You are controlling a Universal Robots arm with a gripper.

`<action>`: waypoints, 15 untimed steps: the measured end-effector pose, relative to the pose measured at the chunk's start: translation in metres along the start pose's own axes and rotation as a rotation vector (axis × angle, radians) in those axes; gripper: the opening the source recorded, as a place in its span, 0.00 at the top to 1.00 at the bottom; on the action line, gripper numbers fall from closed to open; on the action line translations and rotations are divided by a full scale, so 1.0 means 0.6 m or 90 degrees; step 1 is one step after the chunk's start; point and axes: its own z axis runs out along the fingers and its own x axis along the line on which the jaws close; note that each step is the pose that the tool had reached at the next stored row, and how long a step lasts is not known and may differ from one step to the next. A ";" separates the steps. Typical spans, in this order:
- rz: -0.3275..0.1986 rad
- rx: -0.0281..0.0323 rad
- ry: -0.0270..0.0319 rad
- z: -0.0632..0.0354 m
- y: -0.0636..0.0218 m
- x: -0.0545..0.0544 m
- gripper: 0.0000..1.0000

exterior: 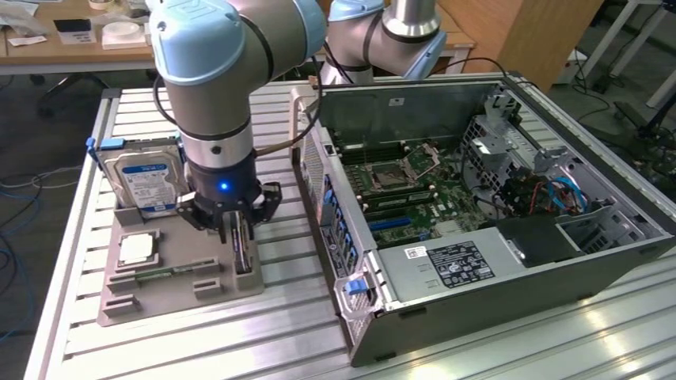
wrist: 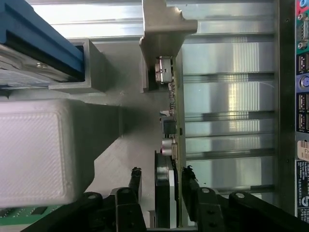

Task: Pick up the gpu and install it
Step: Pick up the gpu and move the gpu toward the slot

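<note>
Hard drive (exterior: 148, 178): silver, blue-labelled, stood at the back of the grey plastic holder tray (exterior: 138, 305).
Gripper (exterior: 234, 231): hung over the tray's edge on the exterior view's right; jaws spread, straddling the GPU without pinching.
GPU (wrist: 164, 193): thin dark card on a green board, stood edgewise in the tray.

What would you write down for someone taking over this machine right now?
End effector: open, straddling the gpu, not yet clamped on it.
Gpu: standing on edge in the gray holder, beside the open computer case.
Done: the approach, lined up on the card.
Left: the card is not gripped, not lifted, and not installed in the case.
</note>
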 end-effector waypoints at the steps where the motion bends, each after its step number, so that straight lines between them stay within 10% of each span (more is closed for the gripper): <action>1: 0.000 0.0000 0.0000 0.000 0.000 0.000 0.49; 15: 0.000 0.0000 0.0000 0.000 0.000 -0.008 0.65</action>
